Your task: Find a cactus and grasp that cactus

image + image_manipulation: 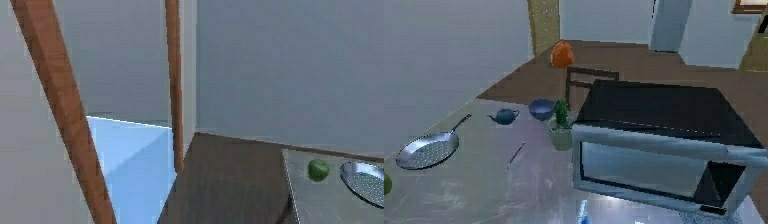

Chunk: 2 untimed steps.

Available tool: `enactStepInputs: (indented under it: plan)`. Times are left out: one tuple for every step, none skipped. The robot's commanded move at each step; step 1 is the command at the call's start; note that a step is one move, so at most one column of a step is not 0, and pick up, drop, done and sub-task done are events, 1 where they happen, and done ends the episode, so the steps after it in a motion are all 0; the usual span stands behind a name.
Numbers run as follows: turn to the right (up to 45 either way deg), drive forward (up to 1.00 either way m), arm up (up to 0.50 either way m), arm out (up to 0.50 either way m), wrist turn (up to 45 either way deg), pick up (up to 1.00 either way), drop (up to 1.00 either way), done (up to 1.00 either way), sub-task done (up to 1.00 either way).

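The cactus (562, 116) stands upright in its pot on the worktop (484, 185), just beside the microwave's (654, 105) left end in the arm side view; the jaws' state cannot be told.

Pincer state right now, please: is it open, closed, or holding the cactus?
Pincer: cannot be told from these pictures.
The cactus stands on the counter, beside the microwave.
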Motion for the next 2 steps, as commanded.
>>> enactStepInputs:
  plan:
    - [21.0, 0.0, 0.0, 0.0, 0.0, 0.0, 0.0, 0.0, 0.0]
    - [0.0, 0.35, 0.0, 0.0, 0.0, 0.0, 0.0, 0.0, 0.0]
